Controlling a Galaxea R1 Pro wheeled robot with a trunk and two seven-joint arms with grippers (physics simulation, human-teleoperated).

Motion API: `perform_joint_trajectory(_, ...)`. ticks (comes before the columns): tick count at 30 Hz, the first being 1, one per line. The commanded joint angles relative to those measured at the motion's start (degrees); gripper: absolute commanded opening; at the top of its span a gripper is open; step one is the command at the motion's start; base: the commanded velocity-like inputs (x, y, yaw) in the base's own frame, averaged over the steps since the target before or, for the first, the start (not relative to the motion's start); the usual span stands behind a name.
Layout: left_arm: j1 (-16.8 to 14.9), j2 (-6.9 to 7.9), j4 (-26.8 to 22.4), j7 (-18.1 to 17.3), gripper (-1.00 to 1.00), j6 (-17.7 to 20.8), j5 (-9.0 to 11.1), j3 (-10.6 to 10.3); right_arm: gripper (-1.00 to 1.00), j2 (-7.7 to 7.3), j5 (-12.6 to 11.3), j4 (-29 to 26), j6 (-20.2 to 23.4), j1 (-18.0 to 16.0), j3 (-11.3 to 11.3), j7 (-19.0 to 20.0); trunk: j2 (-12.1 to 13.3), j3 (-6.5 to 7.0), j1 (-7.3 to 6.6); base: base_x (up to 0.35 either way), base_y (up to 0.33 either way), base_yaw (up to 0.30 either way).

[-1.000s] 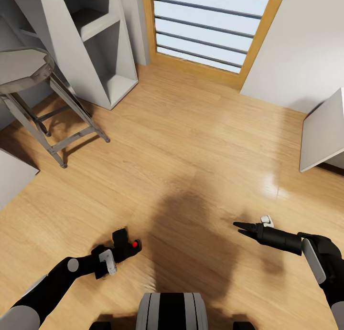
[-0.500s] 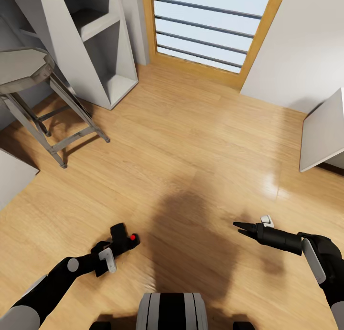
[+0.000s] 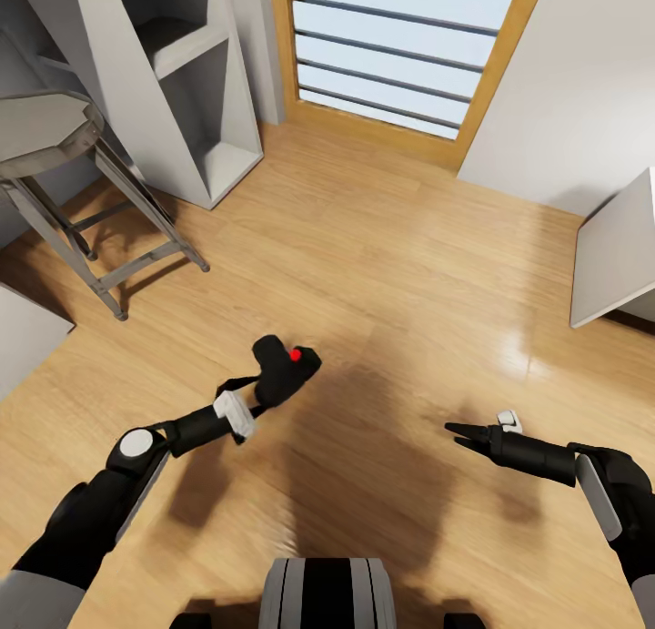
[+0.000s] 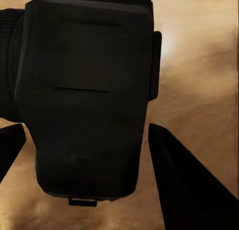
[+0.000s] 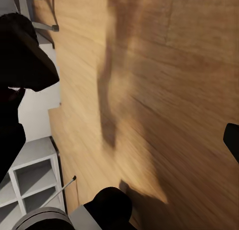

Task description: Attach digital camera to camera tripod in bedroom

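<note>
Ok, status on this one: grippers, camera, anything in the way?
Left gripper shut on the camera, held above the wood floor. Right gripper open, holding nothing. Tripod not located; stool and white shelves front left.

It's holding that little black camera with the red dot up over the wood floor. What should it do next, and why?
Probably carry on holding it and turn to look for the tripod: the left gripper grips the small black digital camera, yet nearby stand a grey metal stool and white shelves.

A grey stool (image 3: pixel 50 133) with angled metal legs stood near the white shelves (image 3: pixel 173 83), and a wood-framed window (image 3: pixel 409 46) sat at the far wall. Light plank floor (image 3: pixel 382 274), pretty shiny.
</note>
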Motion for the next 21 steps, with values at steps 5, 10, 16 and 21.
perform_joint_trajectory(5,0.0,-0.23,-0.4,-0.4,-1.00,0.0,5.4,-0.1,1.00,-0.01,0.0,0.0,0.2,0.0,0.0,0.2,0.0,-0.03,-0.02,0.000,0.000,0.000)
perform_joint_trajectory(10,0.0,-0.58,-0.4,-1.8,-1.00,0.2,9.5,-0.6,1.00,0.02,0.0,0.0,0.2,0.0,0.0,0.2,0.0,-0.03,-0.02,0.000,0.000,0.000)
perform_joint_trajectory(16,0.0,-3.02,-0.1,-3.7,-1.00,0.8,17.2,-2.7,1.00,0.14,0.2,0.0,0.2,0.0,0.0,0.2,0.0,-0.03,-0.02,0.000,0.000,0.000)
perform_joint_trajectory(21,0.0,-4.92,1.8,-3.6,-1.00,5.4,32.2,-2.9,1.00,0.18,0.2,0.0,0.1,0.0,0.0,0.2,0.0,-0.03,-0.02,0.000,0.000,0.000)
